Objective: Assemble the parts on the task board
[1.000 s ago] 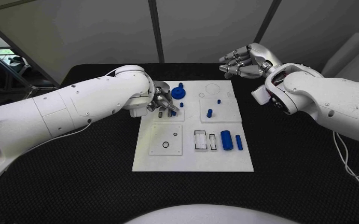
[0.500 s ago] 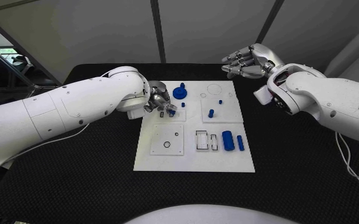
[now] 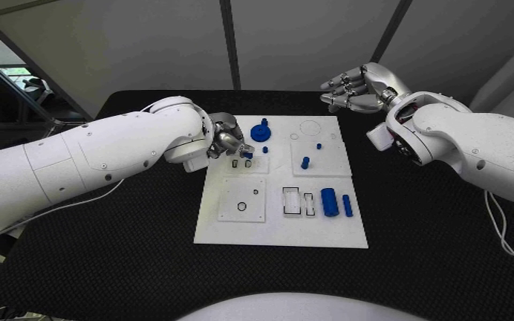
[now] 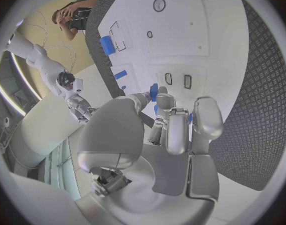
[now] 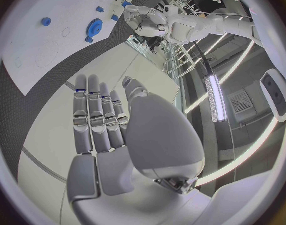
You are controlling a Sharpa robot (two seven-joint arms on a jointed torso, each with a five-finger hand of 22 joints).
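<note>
The left hand [image 3: 228,143] still pinches a small blue plastic part [image 4: 154,91] over the white rectangular task board's [image 3: 281,233] left rear corner, barely shifted, so insertion seems unfinished, while the right hand [image 3: 359,89], empty with loosely curled fingers, hovers behind the board.

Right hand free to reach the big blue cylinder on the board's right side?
Probably yes. The right hand hovers open beyond the board's far edge, holding nothing, and nothing stands over the big blue cylinder; the left hand works elsewhere.
</note>
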